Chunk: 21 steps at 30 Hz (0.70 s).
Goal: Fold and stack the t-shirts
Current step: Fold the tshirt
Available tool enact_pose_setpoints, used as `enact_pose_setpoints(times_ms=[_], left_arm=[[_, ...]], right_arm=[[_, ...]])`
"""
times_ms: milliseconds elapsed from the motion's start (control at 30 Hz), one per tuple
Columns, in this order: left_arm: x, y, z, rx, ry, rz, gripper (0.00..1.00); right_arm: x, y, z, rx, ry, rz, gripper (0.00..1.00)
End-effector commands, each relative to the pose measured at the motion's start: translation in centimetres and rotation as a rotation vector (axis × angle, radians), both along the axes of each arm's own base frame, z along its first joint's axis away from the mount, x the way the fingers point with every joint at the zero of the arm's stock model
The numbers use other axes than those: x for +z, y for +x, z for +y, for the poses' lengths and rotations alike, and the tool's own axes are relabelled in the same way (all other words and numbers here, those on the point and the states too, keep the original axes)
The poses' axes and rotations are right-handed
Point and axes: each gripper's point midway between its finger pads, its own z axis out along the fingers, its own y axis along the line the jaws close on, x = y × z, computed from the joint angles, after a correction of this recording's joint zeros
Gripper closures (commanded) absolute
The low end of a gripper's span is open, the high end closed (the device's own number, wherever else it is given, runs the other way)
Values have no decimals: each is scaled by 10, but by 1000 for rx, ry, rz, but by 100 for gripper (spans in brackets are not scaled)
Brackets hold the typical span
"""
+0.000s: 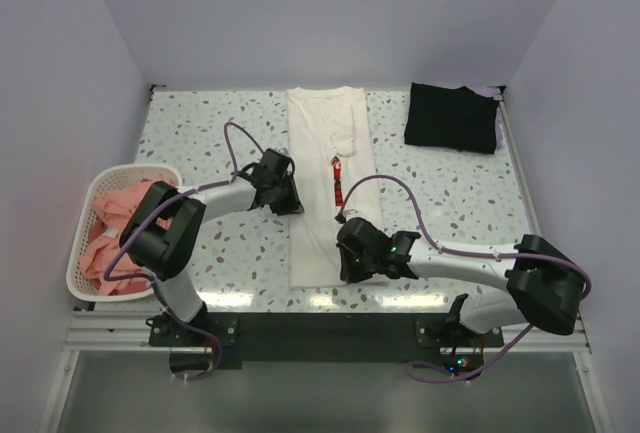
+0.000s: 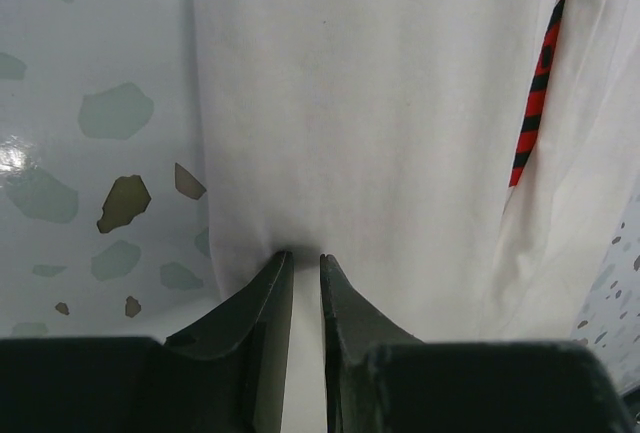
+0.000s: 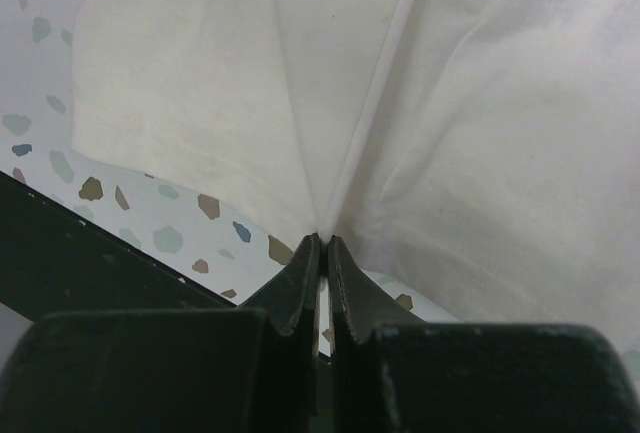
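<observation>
The white t-shirt [image 1: 325, 133] lies as a long narrow strip down the middle of the table, with a sliver of its red print [image 1: 336, 178] showing at a fold. My left gripper [image 1: 290, 196] sits at its left edge, the fingers [image 2: 270, 293] a narrow gap apart with white cloth [image 2: 380, 103] lying flat beneath them. My right gripper [image 1: 345, 263] is shut on the middle of the shirt's hem, the cloth [image 3: 250, 83] creasing into its tips [image 3: 325, 238]. A folded black t-shirt [image 1: 452, 116] lies at the back right. Salmon-pink t-shirts [image 1: 115, 228] fill the basket.
The white lattice basket [image 1: 75, 253] stands at the table's left edge beside the left arm. The dark front rail [image 3: 60, 253] of the table runs just below the shirt's hem. The speckled tabletop [image 1: 200, 133] is bounded by walls at the back and sides.
</observation>
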Motion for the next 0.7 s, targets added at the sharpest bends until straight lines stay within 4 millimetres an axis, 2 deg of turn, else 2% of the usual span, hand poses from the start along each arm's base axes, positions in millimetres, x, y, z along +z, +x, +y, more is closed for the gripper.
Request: enact_pose_setpoints(times_ms=[0, 67, 100, 167, 233, 267, 333, 367, 467, 533, 567, 600, 633, 667], left_arm=[[-8, 3, 15, 27, 52, 24, 78], [-4, 4, 13, 15, 46, 12, 78], [2, 7, 10, 5, 37, -3, 77], [9, 10, 8, -8, 30, -21, 76], [25, 16, 4, -33, 13, -60, 75], [32, 18, 2, -43, 6, -75, 73], [53, 23, -4, -74, -18, -121, 70], [59, 23, -4, -80, -21, -133, 68], [86, 19, -4, -105, -42, -172, 66], [90, 11, -1, -114, -47, -171, 66], [98, -5, 1, -130, -78, -172, 66], [90, -10, 3, -128, -71, -152, 66], [94, -16, 4, -134, -85, -160, 66], [84, -29, 6, -152, -95, -125, 67]], right_arm=[[-4, -4, -4, 3, -15, 9, 97], [-1, -4, 0, 10, -3, 12, 93], [1, -4, 2, 14, 3, 10, 85], [9, 0, 6, 19, 17, -5, 78], [15, -1, 5, 24, 11, -9, 65], [26, 5, 7, 15, 25, -39, 60], [34, 8, 2, 11, 11, -56, 49], [40, 12, 1, 0, 7, -77, 47], [51, 15, -14, -35, 8, -83, 45], [50, 21, -27, -83, 18, -59, 45], [40, 25, -54, -157, 48, 3, 45], [40, 25, -54, -158, 48, 4, 45], [30, 23, -66, -177, 29, 23, 45], [31, 26, -75, -211, 50, 47, 45]])
